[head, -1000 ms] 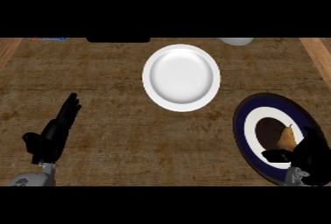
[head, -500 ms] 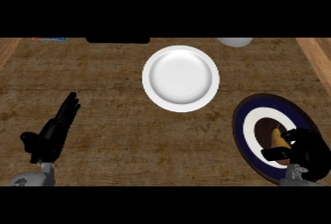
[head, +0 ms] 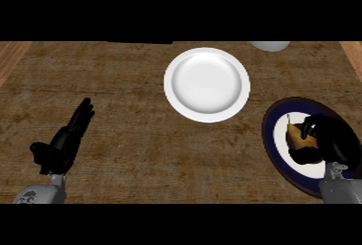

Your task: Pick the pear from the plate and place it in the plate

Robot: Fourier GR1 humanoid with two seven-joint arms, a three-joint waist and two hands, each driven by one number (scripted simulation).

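We see the right hand (head: 326,141) curled round the pear (head: 299,137) on the dark plate (head: 277,143), gripping for lift; white plate (head: 206,84) waits; left hand (head: 67,139) rests open.

This is looking like a kitchen or dining spot in a home. A brown wooden tabletop (head: 141,95) is covering most of the frame, with strips of lighter wooden counter (head: 13,60) showing at the upper left and upper right edges. Tableware is sitting on the tabletop: a white plate (head: 206,83) at upper centre and a dark blue-rimmed plate (head: 277,143) at lower right. A pale rounded vessel (head: 270,45) is peeking in at the top edge.
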